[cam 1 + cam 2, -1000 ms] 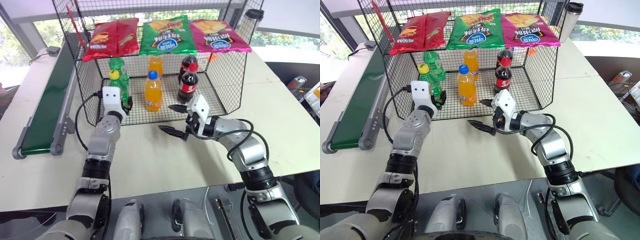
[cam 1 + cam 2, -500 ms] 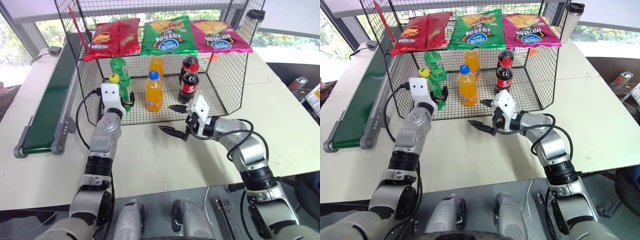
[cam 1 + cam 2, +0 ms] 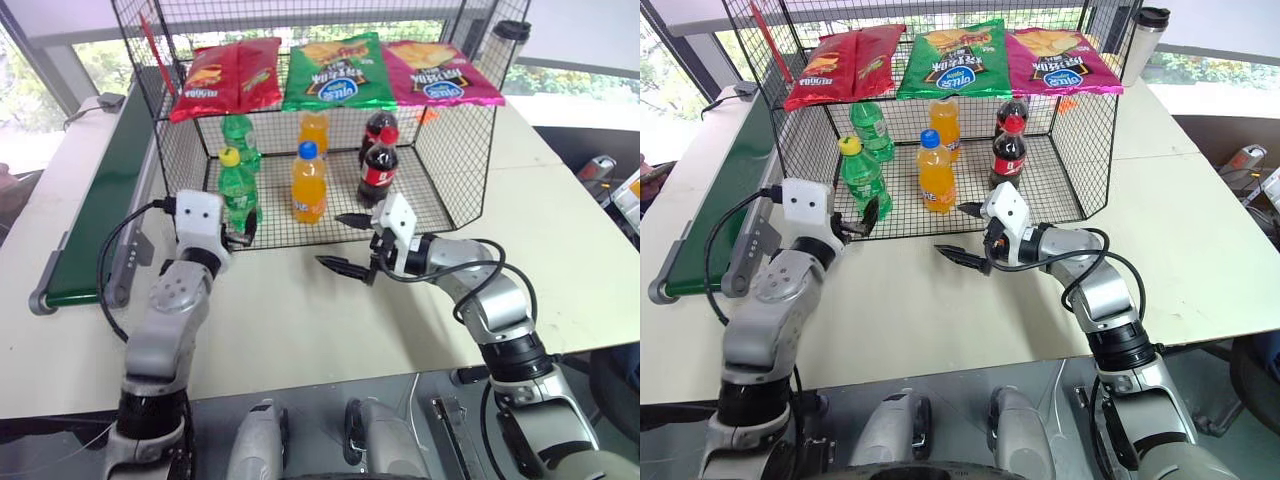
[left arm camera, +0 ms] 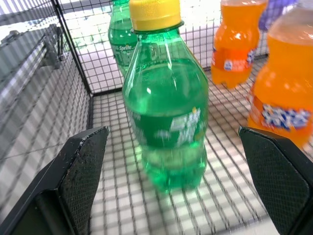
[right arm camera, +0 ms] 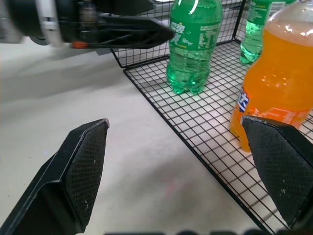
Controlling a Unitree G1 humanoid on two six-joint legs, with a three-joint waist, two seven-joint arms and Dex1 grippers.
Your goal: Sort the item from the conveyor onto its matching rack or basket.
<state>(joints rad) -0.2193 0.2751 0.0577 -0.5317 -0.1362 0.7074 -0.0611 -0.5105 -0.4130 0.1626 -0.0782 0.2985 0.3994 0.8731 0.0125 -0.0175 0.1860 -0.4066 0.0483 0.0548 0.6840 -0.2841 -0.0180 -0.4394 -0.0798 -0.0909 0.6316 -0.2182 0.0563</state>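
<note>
My left gripper's (image 3: 243,228) fingers (image 4: 80,164) are spread wide with nothing between them, at the near-left mouth of the basket (image 3: 470,150), and the right gripper's (image 3: 345,243) fingers (image 5: 83,169) are also apart and empty, poised over the counter (image 3: 330,320) just in front of the basket's open side. The soda bottle (image 3: 236,188) with the yellow cap stands on the grid floor in the near-left corner, free of the fingers, so I judge the placing done. It sits in front of the other green bottle (image 3: 240,137), which reads to me as the drinks being lined up by kind: the orange bottle (image 3: 308,184) with the blue cap heads the next column to its right, a cola bottle (image 3: 378,167) the one after, each under a hanging chip bag (image 3: 334,71). The soda bottle is upright, long axis vertical, cap up, base flat on the mesh. The conveyor (image 3: 95,210) runs along the left of the basket, its belt bare.
</note>
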